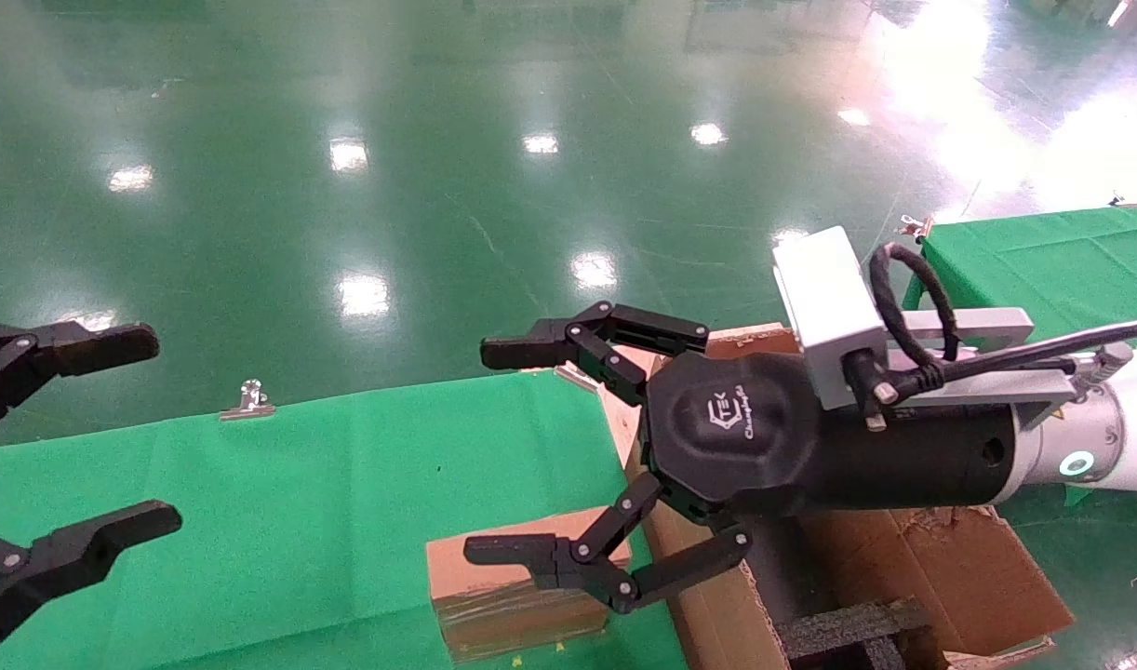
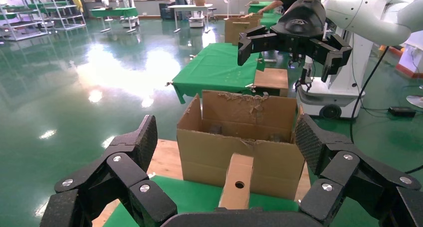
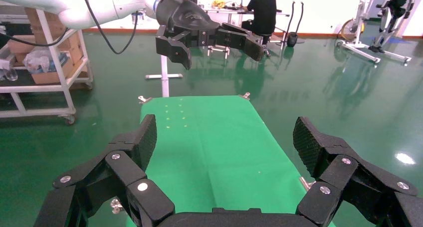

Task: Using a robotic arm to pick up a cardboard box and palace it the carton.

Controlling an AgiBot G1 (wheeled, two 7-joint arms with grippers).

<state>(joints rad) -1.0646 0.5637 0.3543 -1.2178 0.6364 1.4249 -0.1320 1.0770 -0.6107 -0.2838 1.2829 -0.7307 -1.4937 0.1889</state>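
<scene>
Tabletop [image 1: 280,484] covered with green cloth, metal clip [image 1: 248,400] at far edge. Small box [image 1: 494,605] lies flat on cloth near front edge, tape on front side, just beside carton [image 1: 959,568]. Carton stands at cloth's right end, flaps ragged, black foam [image 1: 848,633] inside. Second green-covered tabletop [image 1: 1052,261] farther right. Glossy green floor [image 1: 438,167] beyond.

Glossy green floor [image 1: 364,186] mirroring ceiling lights; green-clothed tables [image 2: 217,62]; metal shelving [image 2: 30,17].

green cloth [image 1: 299,484] covers the table; metal clip [image 1: 248,402] at its edge.
</scene>
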